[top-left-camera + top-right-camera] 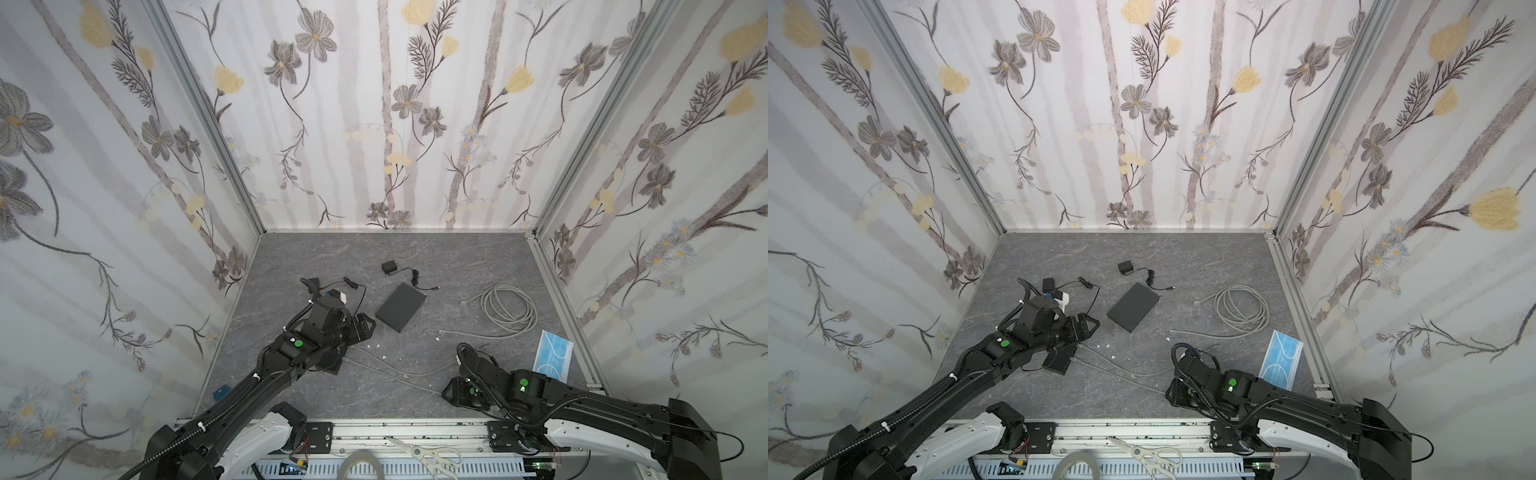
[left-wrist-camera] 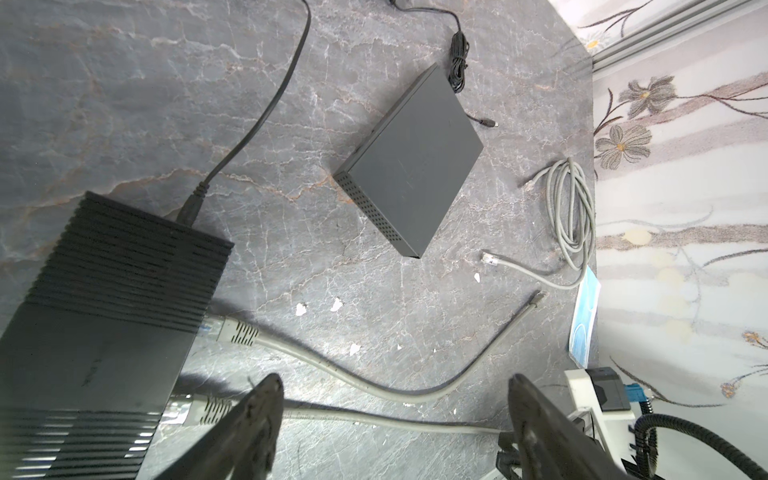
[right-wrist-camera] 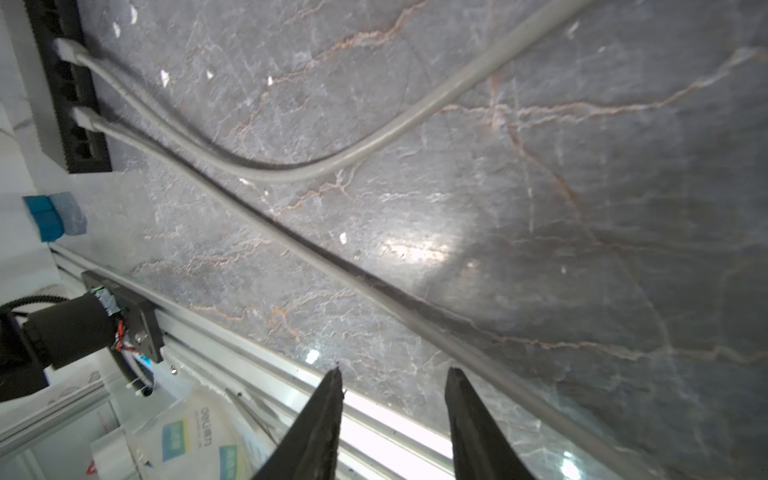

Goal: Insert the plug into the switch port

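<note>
Jaws of the left gripper [image 2: 395,379] gape wide, those of the right gripper [image 3: 395,370] half-open, both empty.

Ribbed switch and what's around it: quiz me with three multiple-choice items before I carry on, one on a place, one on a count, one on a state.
1. Where does the coiled grey cable lie in both top views?
A) to the right of the flat dark box
B) on top of that box
C) beneath the left arm

2. How many grey cables are plugged into the ribbed switch?
A) one
B) two
C) four

3. The left end effector is:
A) shut on a plug
B) shut on a face mask
C) open

Answers:
1 A: the coil lies apart from the box, on its right.
2 B: both wrist views show two of them seated in the switch's ports.
3 C: in the left wrist view its jaws stand wide apart with nothing gripped.
</note>
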Controlling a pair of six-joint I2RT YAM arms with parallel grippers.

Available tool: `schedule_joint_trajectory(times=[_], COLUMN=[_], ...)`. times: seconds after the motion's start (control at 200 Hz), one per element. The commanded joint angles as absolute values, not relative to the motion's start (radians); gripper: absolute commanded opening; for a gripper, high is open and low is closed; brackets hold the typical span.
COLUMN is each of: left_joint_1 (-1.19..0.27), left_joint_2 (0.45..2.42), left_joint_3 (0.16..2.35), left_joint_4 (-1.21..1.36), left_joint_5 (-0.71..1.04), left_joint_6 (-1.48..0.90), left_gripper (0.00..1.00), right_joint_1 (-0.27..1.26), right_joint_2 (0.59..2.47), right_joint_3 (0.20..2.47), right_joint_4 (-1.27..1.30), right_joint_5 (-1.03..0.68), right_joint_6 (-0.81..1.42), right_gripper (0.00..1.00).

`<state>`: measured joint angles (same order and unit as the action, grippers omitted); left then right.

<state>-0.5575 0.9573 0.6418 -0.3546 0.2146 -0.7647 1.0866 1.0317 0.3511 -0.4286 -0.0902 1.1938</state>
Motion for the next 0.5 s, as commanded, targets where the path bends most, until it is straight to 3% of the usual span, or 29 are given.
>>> schedule_joint_trajectory(times=[0.0,0.315,0.495], left_joint_1=[-0.561,-0.562,-0.563], left_joint_2=[0.938,0.861,0.871], left_joint_3=[0.629,0.653,0.650], left_joint_4=[-0.320,-0.423,-0.423], left_joint_5=[0.234,0.153,0.131], left_joint_6=[-0.793,-0.750,-0.758], left_gripper=[0.86,0.86,0.86], right_joint_1=[1.083,1.020,1.021], right_joint_2=[1.077,1.269,1.259], right_joint_3=[0.329,0.425,0.481], right_joint_4=[-0.370,-0.315,-0.378], right_joint_5=[-0.090,-0.039,0.078], right_joint_6=[1.220,1.079,0.989], right_gripper=[0.43,0.42,0.42])
